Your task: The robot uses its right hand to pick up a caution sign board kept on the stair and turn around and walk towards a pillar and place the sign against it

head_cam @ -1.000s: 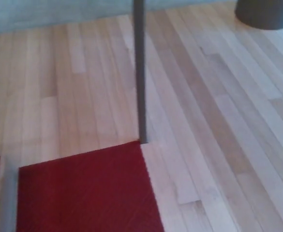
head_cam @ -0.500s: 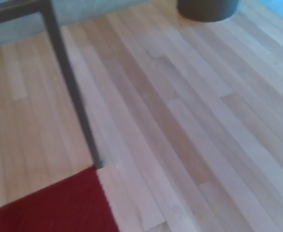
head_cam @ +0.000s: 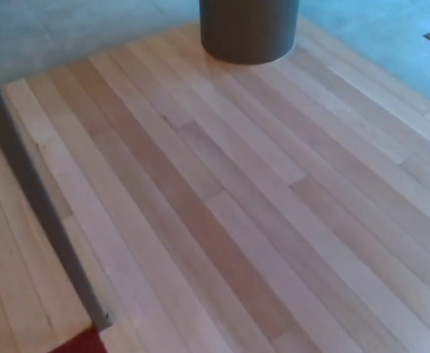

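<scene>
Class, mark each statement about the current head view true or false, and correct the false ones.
1. A round dark pillar stands at the top of the view. True.
2. The floor is wooden planks. True.
3. A robot hand holds a sign in view. False: no hand or sign shows.
4. The grey post stands right of the pillar. False: it is at the left.
5. A bit of red mat shows at the bottom left. True.

No part of robot's body visible.
</scene>
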### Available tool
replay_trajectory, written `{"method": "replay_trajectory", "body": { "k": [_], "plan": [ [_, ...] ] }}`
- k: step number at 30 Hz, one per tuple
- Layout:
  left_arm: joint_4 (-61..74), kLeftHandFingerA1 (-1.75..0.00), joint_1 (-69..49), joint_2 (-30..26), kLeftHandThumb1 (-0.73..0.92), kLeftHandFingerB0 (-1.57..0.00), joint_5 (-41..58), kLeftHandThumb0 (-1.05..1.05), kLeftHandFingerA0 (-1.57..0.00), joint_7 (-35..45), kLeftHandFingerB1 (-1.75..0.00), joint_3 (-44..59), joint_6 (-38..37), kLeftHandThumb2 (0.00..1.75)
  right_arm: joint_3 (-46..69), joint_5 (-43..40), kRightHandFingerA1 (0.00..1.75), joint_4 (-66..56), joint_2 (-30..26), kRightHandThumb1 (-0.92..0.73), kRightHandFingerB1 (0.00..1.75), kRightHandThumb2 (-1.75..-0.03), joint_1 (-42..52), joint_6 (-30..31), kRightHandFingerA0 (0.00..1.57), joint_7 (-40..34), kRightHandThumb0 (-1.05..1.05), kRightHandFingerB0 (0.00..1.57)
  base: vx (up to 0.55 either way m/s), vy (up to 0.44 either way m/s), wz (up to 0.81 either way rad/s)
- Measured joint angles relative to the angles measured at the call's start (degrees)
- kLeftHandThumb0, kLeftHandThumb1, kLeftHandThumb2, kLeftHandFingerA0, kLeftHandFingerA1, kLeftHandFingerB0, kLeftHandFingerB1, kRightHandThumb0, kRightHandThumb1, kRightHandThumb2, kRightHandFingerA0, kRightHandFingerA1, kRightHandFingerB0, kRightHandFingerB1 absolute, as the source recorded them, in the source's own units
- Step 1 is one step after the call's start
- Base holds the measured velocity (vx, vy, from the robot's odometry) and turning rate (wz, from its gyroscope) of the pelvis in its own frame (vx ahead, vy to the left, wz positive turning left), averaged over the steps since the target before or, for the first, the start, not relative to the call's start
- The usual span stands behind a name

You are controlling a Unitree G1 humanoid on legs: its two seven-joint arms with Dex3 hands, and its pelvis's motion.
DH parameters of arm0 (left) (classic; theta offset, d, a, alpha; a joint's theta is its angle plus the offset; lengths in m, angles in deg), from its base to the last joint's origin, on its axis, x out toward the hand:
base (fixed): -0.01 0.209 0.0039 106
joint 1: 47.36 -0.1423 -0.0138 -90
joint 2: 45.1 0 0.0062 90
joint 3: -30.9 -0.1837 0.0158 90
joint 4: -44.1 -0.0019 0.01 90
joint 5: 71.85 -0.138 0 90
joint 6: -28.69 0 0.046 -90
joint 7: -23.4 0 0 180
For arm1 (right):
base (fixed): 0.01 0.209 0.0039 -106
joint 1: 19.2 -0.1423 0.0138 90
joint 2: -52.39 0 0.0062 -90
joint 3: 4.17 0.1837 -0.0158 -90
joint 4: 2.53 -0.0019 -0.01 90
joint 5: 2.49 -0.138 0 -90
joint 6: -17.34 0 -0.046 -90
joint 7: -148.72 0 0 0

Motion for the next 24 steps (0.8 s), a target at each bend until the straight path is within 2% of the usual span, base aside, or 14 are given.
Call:
{"method": "replay_trajectory", "body": {
  "k": [1,2,3,4,5,8,9,10,17,18,19,21,22,24],
  "plan": [
    [-0.1,-1.21,-0.1,0.0,0.58,-1.11,0.0,-0.11,-1.36,0.0,-1.1,0.0,0.0,0.81,-0.1,0.0,1.67,0.3,-0.1,-0.58,1.19,-1.03,-0.6,-0.1,1.05,0.0,-0.13,0.74,0.46,-0.252,0.3],
    [-0.1,-1.21,-0.1,0.0,0.58,-1.11,0.0,-0.11,-1.36,0.0,-1.1,-0.1,-0.1,0.81,-0.6,0.3,1.67,1.1,0.2,-0.58,1.19,-1.03,-1.3,0.0,1.05,0.4,-0.13,0.74,0.5,-0.435,0.51],
    [-0.1,-1.2,0.2,0.1,0.53,-1.13,0.0,-0.11,-1.39,0.1,-1.1,-0.1,-0.1,0.86,-0.5,0.2,1.72,1.1,0.0,-0.66,1.03,-0.87,-1.5,0.0,0.71,0.4,-0.1,0.69,0.48,-0.416,0.87],
    [-0.1,-1.2,0.8,0.4,0.53,-1.13,0.0,-0.11,-1.39,0.2,-1.1,-0.2,-0.2,0.86,-0.6,0.2,1.72,1.1,-0.1,-0.66,1.03,-0.87,-2.0,0.0,0.71,0.7,-0.1,0.69,0.39,-0.228,0.36],
    [-0.1,-1.24,0.9,0.5,0.58,-1.09,0.0,-0.09,-1.34,0.3,-1.1,-0.2,-0.2,0.83,-0.8,0.2,1.75,1.1,-0.1,-0.55,1.21,-1.13,-2.5,0.1,0.84,0.9,-0.03,0.68,0.46,-0.184,0.0],
    [-0.2,-1.25,0.5,0.6,0.58,-1.07,0.0,-0.1,-1.33,0.4,-1.1,-0.2,-0.2,0.81,-2.3,0.3,1.75,1.2,-0.4,-0.55,1.26,-1.14,-5.5,0.2,0.85,1.9,-0.04,0.66,0.42,-0.141,-0.16],
    [-0.3,-1.24,0.4,0.6,0.6,-1.07,0.1,-0.1,-1.35,0.4,-1.11,-0.1,-0.2,0.79,-2.6,0.3,1.62,1.2,-0.4,-0.45,1.21,-1.2,-6.2,0.3,1.12,2.3,-0.06,0.78,0.43,-0.065,-0.33],
    [-0.3,-1.23,0.1,0.6,0.6,-1.06,0.1,-0.11,-1.35,0.3,-1.11,-0.1,-0.2,0.79,-3.3,0.4,1.75,1.2,-0.3,-0.48,1.28,-1.24,-7.2,0.5,0.91,2.8,-0.04,0.72,0.43,-0.032,-0.56],
    [-0.3,-1.25,-0.2,-0.1,0.57,-1.06,-0.2,-0.11,-1.3,0.0,-1.11,-1.0,-0.2,0.82,-7.3,1.6,1.75,0.7,0.9,-0.49,1.28,-1.22,-16.2,2.7,0.92,4.9,-0.09,0.73,0.54,0.133,-0.65],
    [0.0,-1.25,0.2,0.0,0.56,-1.07,-0.1,-0.09,-1.31,0.0,-1.11,-1.1,-0.3,0.85,-7.9,1.8,1.62,0.7,1.0,-0.46,1.24,-1.16,-17.6,3.1,1.13,5.3,-0.13,0.8,0.58,0.285,-1.03],
    [0.3,-1.23,0.5,-0.2,0.57,-1.08,-0.2,-0.1,-1.34,0.0,-1.12,-1.2,-0.5,0.84,-8.7,2.1,1.63,0.7,1.5,-0.46,1.25,-1.18,-19.4,3.8,1.13,5.9,-0.15,0.8,0.58,0.297,-0.7],
    [0.6,-1.23,0.7,-0.6,0.57,-1.08,-0.1,-0.1,-1.34,0.0,-1.12,-1.1,-0.7,0.84,-9.9,2.3,1.63,0.6,2.1,-0.46,1.25,-1.18,-21.0,4.9,1.13,6.8,-0.15,0.8,0.56,0.294,-0.42],
    [0.7,-1.24,0.8,-0.6,0.6,-1.04,-0.1,-0.11,-1.3,0.1,-1.1,-1.0,-0.8,0.77,-10.2,2.4,1.75,0.5,2.3,-0.46,1.28,-1.23,-21.3,5.4,0.93,7.2,-0.1,0.73,0.42,0.036,-0.14],
    [0.9,-1.24,0.8,-0.6,0.6,-1.04,-0.1,-0.11,-1.3,0.1,-1.1,-1.0,-1.0,0.77,-11.0,2.5,1.75,0.5,2.4,-0.46,1.28,-1.23,-21.9,6.3,0.93,7.7,-0.1,0.73,0.4,0.013,0.04]
  ]
}}
